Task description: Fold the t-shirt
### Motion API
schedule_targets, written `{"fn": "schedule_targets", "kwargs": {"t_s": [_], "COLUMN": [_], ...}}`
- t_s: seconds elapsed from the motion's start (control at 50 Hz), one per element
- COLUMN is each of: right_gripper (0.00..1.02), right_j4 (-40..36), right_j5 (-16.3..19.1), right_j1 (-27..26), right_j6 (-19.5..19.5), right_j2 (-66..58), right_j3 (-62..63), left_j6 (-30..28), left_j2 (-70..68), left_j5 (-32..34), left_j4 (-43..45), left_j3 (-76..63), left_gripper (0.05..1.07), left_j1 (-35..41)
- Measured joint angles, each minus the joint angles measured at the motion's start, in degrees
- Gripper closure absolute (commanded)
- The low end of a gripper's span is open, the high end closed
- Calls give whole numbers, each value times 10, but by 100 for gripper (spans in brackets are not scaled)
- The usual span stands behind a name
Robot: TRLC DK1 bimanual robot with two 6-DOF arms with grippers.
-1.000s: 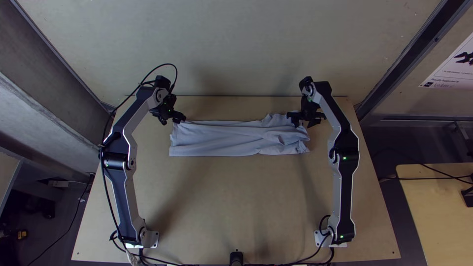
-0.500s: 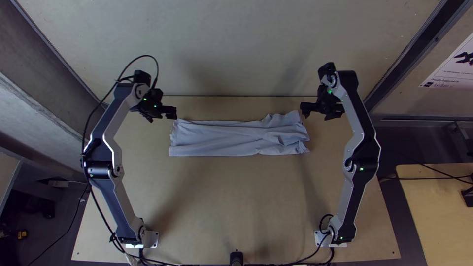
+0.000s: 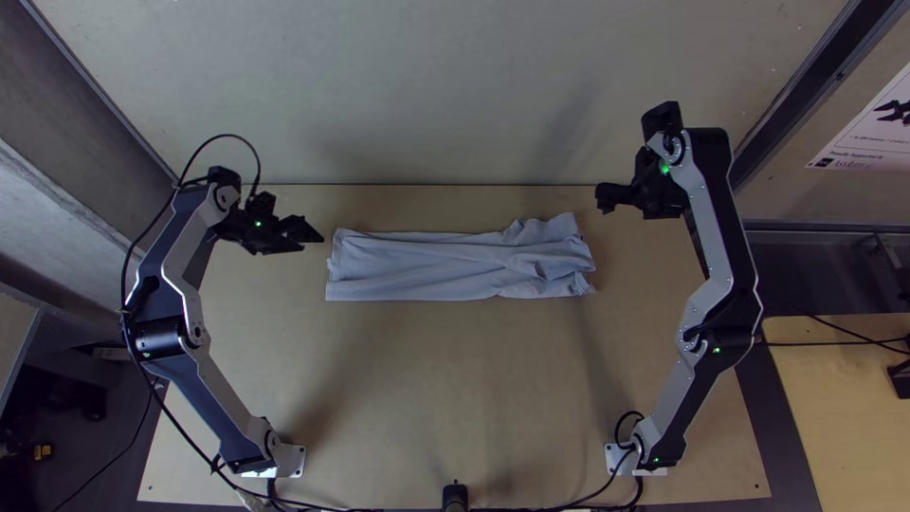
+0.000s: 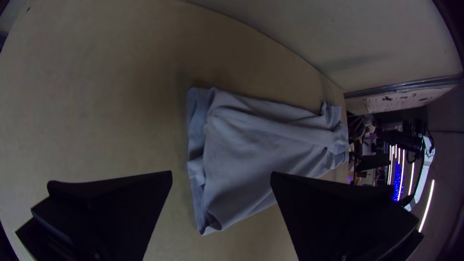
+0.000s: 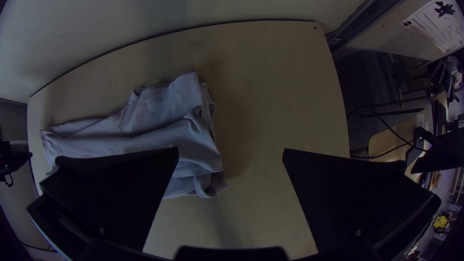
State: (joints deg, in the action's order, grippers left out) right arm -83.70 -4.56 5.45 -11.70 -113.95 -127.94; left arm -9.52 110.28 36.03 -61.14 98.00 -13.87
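Note:
My left gripper (image 3: 311,233) is over the table just left of the t-shirt, not touching it. In the left wrist view the left gripper (image 4: 221,176) has its two fingers wide apart with nothing between them. Beyond the shirt's right end, toward the far edge, is my right gripper (image 3: 604,198); the right gripper (image 5: 231,152) is also open and empty. The pale grey-blue t-shirt (image 3: 427,267) lies as a long folded strip across the table, fairly straight at its left end and rumpled at the right. Layered edges show on the shirt (image 4: 251,140) and the shirt (image 5: 179,130).
The light wooden table (image 3: 455,389) has bare wood between the shirt and its near edge. A pale wall (image 3: 455,95) stands behind the far edge. A small black device (image 3: 455,496) sits at the near edge, with cables beside it.
Both grippers have moved outward from the shirt's ends, the left one to the left and the right one to the right and slightly farther up the picture. The shirt lies as before.

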Motion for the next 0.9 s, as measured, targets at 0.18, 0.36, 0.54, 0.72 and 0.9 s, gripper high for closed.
{"fn": "schedule_targets", "kwargs": {"t_s": [0.18,0.36,0.54,0.72,0.9], "right_gripper": [3,3,3,3,3], "right_j4": [-1,-2,-4,-5,-4], "right_j5": [0,0,0,0,0], "right_j1": [0,6,21,27,27], "right_j6": [0,-6,-18,-19,-20], "right_j2": [23,41,54,60,62], "right_j3": [32,75,106,113,113], "left_j6": [-18,-33,-34,-33,-5], "left_j2": [6,34,77,96,96], "left_j5": [31,67,110,114,127], "left_j4": [14,23,24,33,82], "left_j3": [-25,-25,-26,-41,-67], "left_gripper": [10,10,10,10,10], "left_j1": [-28,-37,-38,-24,23]}}
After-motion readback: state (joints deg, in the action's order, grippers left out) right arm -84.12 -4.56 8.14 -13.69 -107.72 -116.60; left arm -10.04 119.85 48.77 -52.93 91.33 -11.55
